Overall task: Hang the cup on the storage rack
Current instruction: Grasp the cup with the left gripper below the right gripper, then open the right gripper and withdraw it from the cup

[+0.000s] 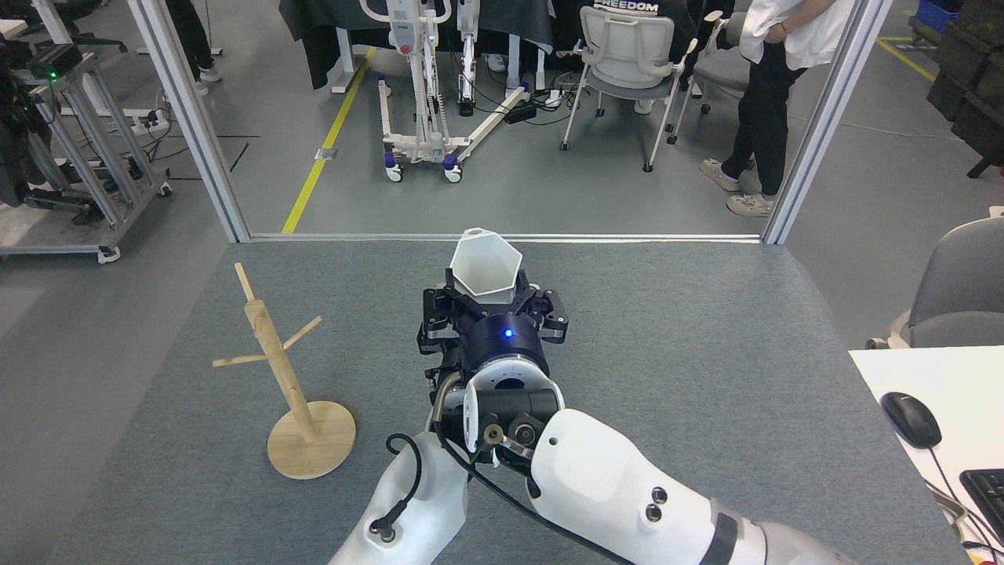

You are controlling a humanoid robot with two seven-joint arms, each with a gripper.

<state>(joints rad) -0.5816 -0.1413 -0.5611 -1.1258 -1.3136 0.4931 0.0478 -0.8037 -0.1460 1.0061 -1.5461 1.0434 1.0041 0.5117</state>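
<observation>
Our right arm (620,494) has a glossy white shell with two dark round screws and a grey band. Its black gripper (492,302) glows with a blue light; black cables loop across the lower centre.
</observation>
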